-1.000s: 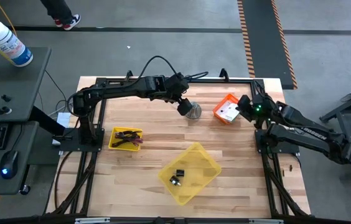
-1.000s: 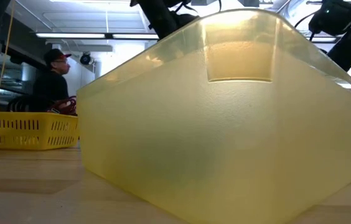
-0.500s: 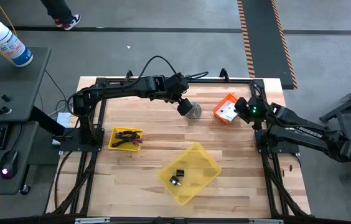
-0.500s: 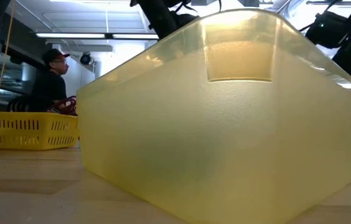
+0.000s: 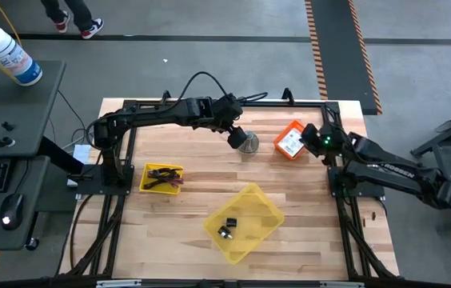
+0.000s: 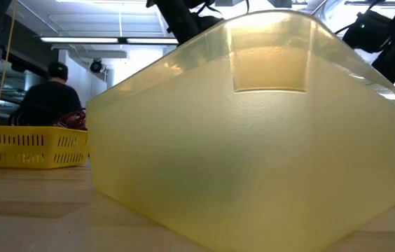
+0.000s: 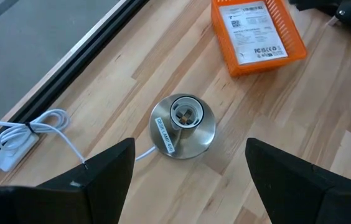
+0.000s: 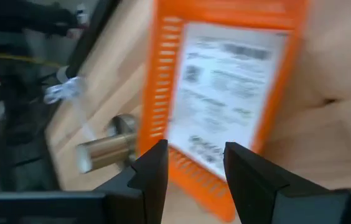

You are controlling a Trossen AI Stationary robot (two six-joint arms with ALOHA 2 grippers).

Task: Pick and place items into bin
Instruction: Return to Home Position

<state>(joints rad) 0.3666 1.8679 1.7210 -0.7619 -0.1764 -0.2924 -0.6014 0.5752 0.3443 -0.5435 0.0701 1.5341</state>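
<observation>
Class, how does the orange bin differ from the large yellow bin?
The orange bin is smaller than the yellow bin. The orange bin has slotted walls; the yellow bin's are solid and translucent. A white printed card fills the orange bin, while the yellow bin holds a few small black items. Both are open-topped and sit on the wooden table.

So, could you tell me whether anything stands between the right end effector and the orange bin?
Nothing visible does. The right end effector hangs open right beside the orange bin; the silver metal piece sits beyond it, near the left end effector.
</observation>
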